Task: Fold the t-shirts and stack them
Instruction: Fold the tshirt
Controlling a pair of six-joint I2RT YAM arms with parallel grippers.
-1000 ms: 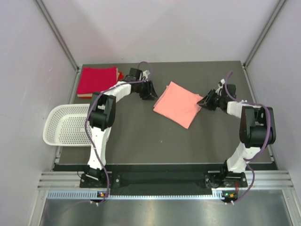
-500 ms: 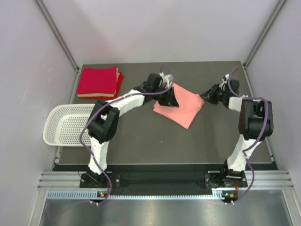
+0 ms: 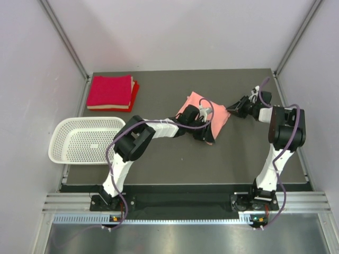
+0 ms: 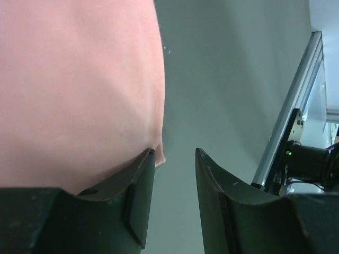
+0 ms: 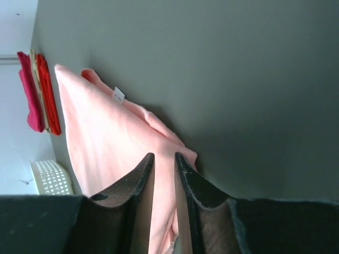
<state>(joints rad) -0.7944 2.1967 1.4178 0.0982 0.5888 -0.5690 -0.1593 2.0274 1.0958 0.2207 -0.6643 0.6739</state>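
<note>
**Top view, read from the arm bases outward.** A white perforated plastic basket (image 3: 59, 138) is set at 9 o'clock, overhanging the edge of the dark grey table (image 3: 159, 159). Just past centre, toward 1 o'clock, a folded salmon-pink cloth t-shirt (image 3: 219, 118) is laid flat. The left gripper (image 4: 175, 152) is poised at its 6 o'clock corner, jaws spread, with bare table seen between them. Its 3 o'clock corner is pinched by the right gripper (image 5: 164, 156). A stack of folded crimson and red cloth t-shirts (image 3: 108, 91) is seen at 10 o'clock.
</note>
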